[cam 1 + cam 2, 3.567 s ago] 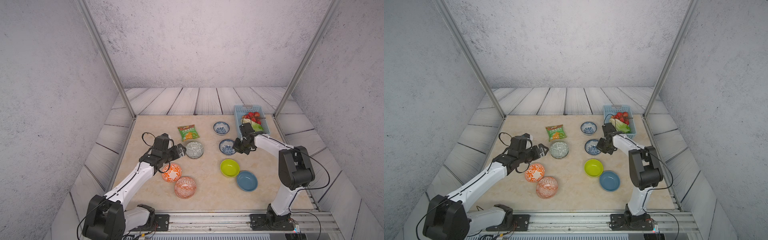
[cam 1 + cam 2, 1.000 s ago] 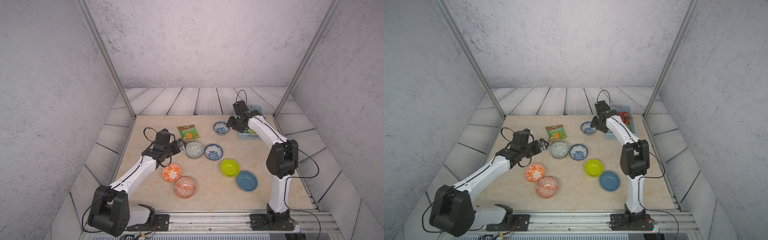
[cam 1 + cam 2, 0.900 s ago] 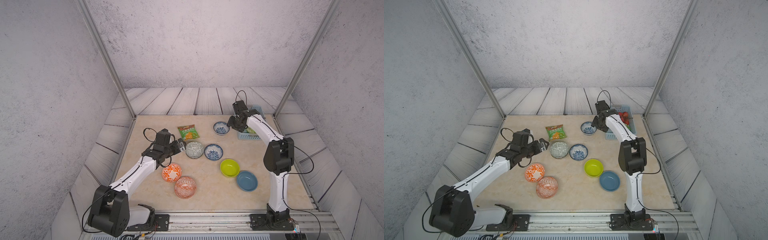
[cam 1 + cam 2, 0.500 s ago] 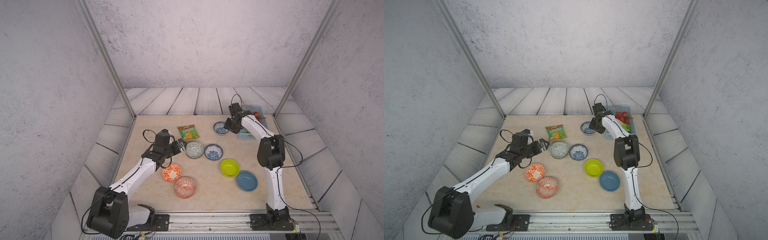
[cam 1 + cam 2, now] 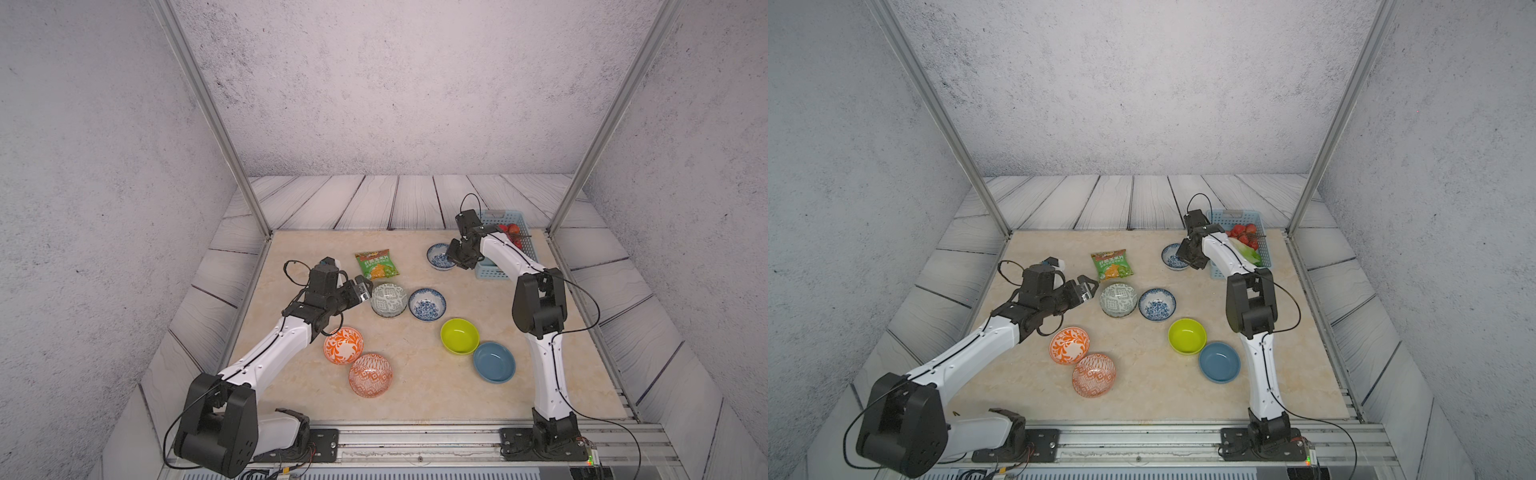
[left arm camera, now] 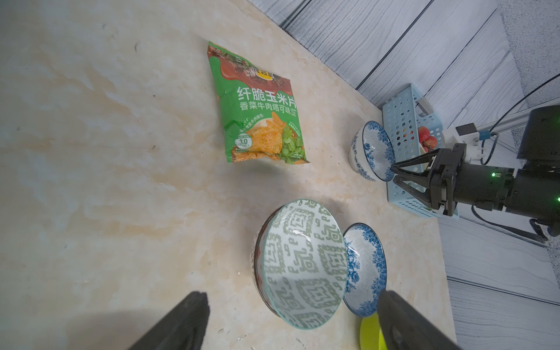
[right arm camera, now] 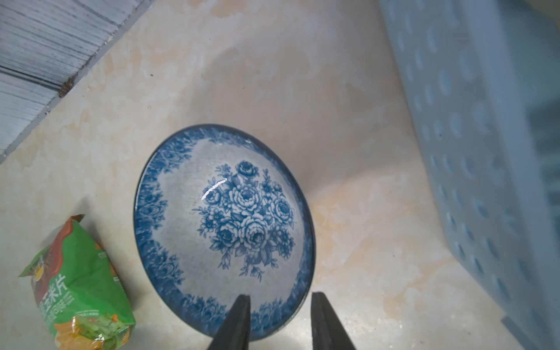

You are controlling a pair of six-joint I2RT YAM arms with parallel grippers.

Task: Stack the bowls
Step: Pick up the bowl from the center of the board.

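Seven bowls show in both top views. My right gripper [image 7: 280, 298] straddles the near rim of the far blue-white floral bowl [image 7: 230, 218] [image 5: 439, 257], one finger [image 7: 242, 315] inside and one outside, with a gap left, and it is closing. My left gripper [image 6: 292, 298] [image 5: 363, 289] is wide open just beside the grey geometric bowl [image 6: 303, 263] [image 5: 388, 299] and holds nothing. A second floral bowl [image 5: 427, 304] touches the grey one. The lime-green bowl [image 5: 459, 336], blue bowl [image 5: 494, 361] and two orange-white bowls [image 5: 343, 345] [image 5: 370, 375] sit nearer the front.
A light-blue perforated basket [image 5: 505, 216] [image 7: 485, 151] holding red fruit stands right beside the right gripper and the far bowl. A green snack bag [image 5: 376, 264] [image 6: 257, 106] lies between the far bowl and the left gripper. Metal frame posts rise at the table's back corners.
The right gripper moved left from the basket to the far floral bowl and its jaws widened. The left arm barely moved.
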